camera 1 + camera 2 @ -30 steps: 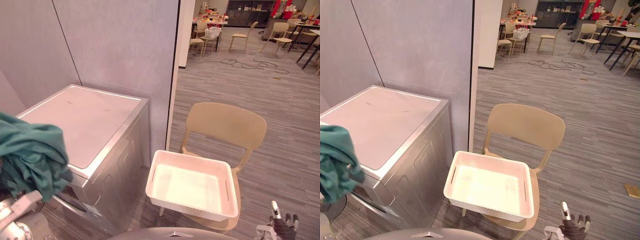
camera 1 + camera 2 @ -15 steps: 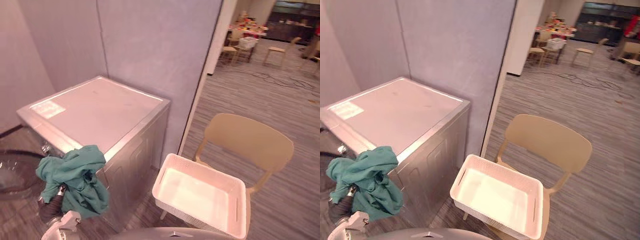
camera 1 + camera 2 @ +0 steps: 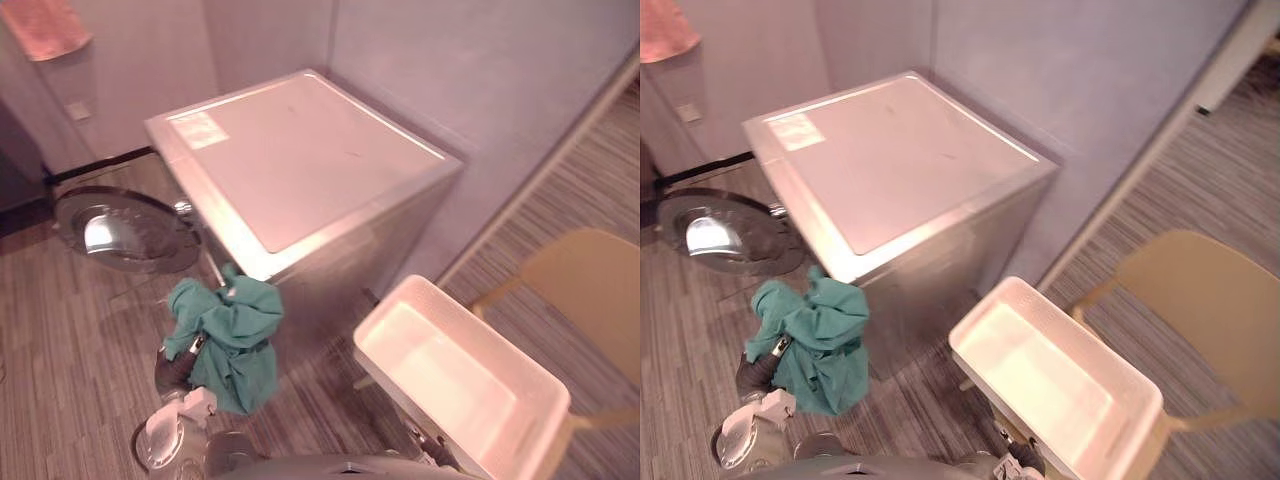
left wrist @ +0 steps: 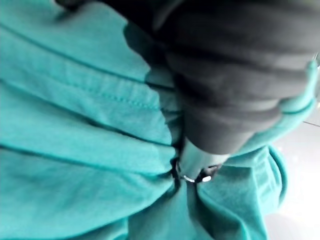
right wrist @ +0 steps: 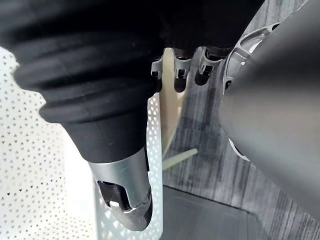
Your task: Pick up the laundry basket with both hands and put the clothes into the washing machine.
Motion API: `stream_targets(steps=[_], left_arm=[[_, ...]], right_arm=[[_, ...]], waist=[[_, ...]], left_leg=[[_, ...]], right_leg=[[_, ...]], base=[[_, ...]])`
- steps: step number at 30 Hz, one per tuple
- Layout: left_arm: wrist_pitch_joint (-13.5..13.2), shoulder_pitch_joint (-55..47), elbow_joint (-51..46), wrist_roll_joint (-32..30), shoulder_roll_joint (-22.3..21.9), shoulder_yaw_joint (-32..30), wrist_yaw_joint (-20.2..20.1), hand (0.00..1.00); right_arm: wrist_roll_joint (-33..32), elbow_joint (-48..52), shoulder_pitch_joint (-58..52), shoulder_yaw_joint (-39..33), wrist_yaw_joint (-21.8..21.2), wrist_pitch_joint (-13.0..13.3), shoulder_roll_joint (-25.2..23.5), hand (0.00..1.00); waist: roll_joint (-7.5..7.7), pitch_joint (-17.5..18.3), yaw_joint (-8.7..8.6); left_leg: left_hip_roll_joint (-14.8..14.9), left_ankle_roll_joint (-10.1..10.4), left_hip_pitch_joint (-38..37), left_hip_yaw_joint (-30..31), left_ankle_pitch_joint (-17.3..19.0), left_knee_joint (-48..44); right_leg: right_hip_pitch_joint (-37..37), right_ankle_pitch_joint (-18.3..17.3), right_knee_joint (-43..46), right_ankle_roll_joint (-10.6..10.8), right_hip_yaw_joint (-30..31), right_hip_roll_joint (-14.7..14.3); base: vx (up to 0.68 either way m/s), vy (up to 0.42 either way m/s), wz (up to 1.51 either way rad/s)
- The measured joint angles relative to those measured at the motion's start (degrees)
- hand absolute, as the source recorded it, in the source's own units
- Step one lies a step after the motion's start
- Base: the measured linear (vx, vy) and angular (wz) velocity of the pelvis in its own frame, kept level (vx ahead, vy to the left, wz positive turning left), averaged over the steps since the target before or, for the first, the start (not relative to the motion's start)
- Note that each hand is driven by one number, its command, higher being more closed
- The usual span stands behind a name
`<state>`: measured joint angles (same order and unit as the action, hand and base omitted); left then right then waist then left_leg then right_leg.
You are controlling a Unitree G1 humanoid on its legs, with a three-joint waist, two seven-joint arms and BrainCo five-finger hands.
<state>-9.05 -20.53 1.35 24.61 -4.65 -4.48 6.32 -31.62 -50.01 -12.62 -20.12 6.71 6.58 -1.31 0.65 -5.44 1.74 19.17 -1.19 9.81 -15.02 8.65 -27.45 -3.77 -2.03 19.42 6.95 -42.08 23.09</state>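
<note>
Grey floorboards [image 3: 60, 330] front the washing machine [image 3: 300, 170], its door [image 3: 125, 230] open. Left hand [image 4: 200, 155] clamps a teal garment [image 3: 235, 335], not yet loaded. The laundry basket [image 3: 450, 375] sits empty on the chair [image 3: 600, 290] (of the right hand [image 5: 125, 200] I cannot tell the state).

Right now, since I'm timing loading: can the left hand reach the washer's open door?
Probably yes: the left hand, carrying the green cloth, is by the washer's front corner; nothing stands between it and the open door. The drum opening is hidden.
</note>
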Motion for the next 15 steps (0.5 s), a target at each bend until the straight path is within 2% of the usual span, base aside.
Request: stream_targets(steps=[1,2,3,4,5,7,10,11,12,13,14,15], left_arm=[[-0.1,0.3,0.4,0.0,0.0,-0.9,-0.5,1.0],[-0.2,1.6,1.3,0.0,0.1,-1.1,-0.7,1.0],[-0.2,2.4,2.3,0.0,0.3,-1.0,-0.9,1.0],[0.0,4.2,5.3,0.0,0.9,-1.2,-0.9,1.0],[0.3,4.3,6.8,0.0,1.7,-1.3,-0.9,1.0],[0.3,3.5,6.7,0.0,2.8,-0.8,-0.9,1.0],[0.3,3.8,6.6,0.0,4.2,-0.6,-1.1,1.0],[0.3,3.7,6.6,-0.1,4.4,-0.5,-1.3,1.0],[0.3,3.4,6.6,-0.1,4.3,-0.3,-1.3,1.0],[0.3,3.2,6.6,-0.1,4.1,-0.2,-1.3,1.0],[0.3,2.8,6.6,-0.1,4.2,0.1,-1.2,1.0],[-0.2,2.9,6.5,-0.1,4.3,0.1,-0.9,1.0]], right_arm=[[0.6,-1.3,0.2,-2.5,0.0,-0.2,-0.9,0.0],[0.6,-4.1,0.1,-3.2,-0.2,-0.8,-1.2,0.0],[0.6,-5.5,0.3,-3.6,-0.2,-0.8,-1.0,0.0],[0.6,-7.8,0.8,-4.1,-0.2,-1.0,-1.1,0.0],[0.6,-8.9,1.3,-5.5,-0.2,-1.6,-0.9,0.0],[0.6,-9.9,2.1,-5.9,0.0,-1.8,-0.5,0.0],[0.4,-10.9,3.9,-6.1,0.9,-1.8,0.6,0.0],[0.4,-10.8,3.8,-6.9,1.1,-1.8,1.2,0.0],[0.4,-10.2,3.7,-7.6,1.5,-1.8,1.6,0.0],[0.4,-9.1,3.5,-7.8,1.5,-1.7,1.6,0.0],[0.3,-7.3,2.4,-7.8,1.4,-1.7,1.3,0.0],[-0.1,-6.3,2.2,-7.8,1.2,-1.8,0.1,0.0]], waist=[[0.98,0.8,-0.37],[2.13,1.8,-1.26],[2.25,1.9,-1.34],[2.66,1.6,-1.25],[2.44,1.5,-1.05],[2.33,1.4,-0.56],[1.9,1.6,0.08],[1.49,1.6,0.27],[0.05,1.0,0.32],[-0.42,0.8,0.15],[-1.35,1.0,0.04],[-2.03,0.9,-0.27]], left_leg=[[-2.7,1.2,1.4,1.8,-0.3,1.1],[-4.3,6.6,2.9,4.4,0.4,2.7],[-4.8,9.0,3.8,5.1,1.5,2.5],[-5.9,8.6,5.6,6.3,2.0,0.4],[-6.8,8.1,5.6,6.4,2.6,-0.7],[-8.1,7.2,5.9,6.3,3.8,-1.9],[-11.0,5.8,8.1,7.1,5.0,-3.5],[-12.2,5.0,8.3,7.5,5.2,-3.3],[-12.9,4.6,8.3,8.2,5.1,-2.7],[-13.1,4.4,7.6,8.4,5.0,-1.9],[-13.5,3.7,5.9,9.2,4.0,0.6],[-13.8,3.1,4.5,10.8,1.6,4.0]], right_leg=[[0.1,1.0,-1.8,0.0,-1.1,-0.2],[-0.8,1.6,-5.3,-0.6,-1.5,-1.6],[-1.5,2.5,-6.7,0.1,-1.7,-1.8],[-2.2,5.2,-8.2,0.5,-2.3,-1.6],[-2.6,8.1,-9.2,0.1,-2.4,-1.3],[-3.0,10.5,-9.6,0.1,-1.7,-0.1],[-2.9,12.0,-9.8,-0.8,-0.9,2.2],[-3.1,13.5,-9.5,-2.8,-0.8,3.0],[-3.1,15.8,-8.5,-6.2,0.7,3.4],[-2.9,17.2,-7.9,-8.2,2.9,3.5],[-1.5,17.4,-6.1,-10.3,10.6,2.1],[-0.2,9.9,-3.4,-9.2,19.4,-2.0]], base=[[0.06,0.273,0.81],[0.05,0.24,0.93],[0.04,0.273,0.9],[0.03,0.318,0.46],[0.02,0.326,0.26],[-0.04,0.262,0.07],[-0.09,0.193,0.32],[-0.08,0.124,0.49],[-0.11,0.156,0.48],[-0.1,0.174,0.49],[-0.08,0.19,0.55],[-0.03,0.128,0.61]])
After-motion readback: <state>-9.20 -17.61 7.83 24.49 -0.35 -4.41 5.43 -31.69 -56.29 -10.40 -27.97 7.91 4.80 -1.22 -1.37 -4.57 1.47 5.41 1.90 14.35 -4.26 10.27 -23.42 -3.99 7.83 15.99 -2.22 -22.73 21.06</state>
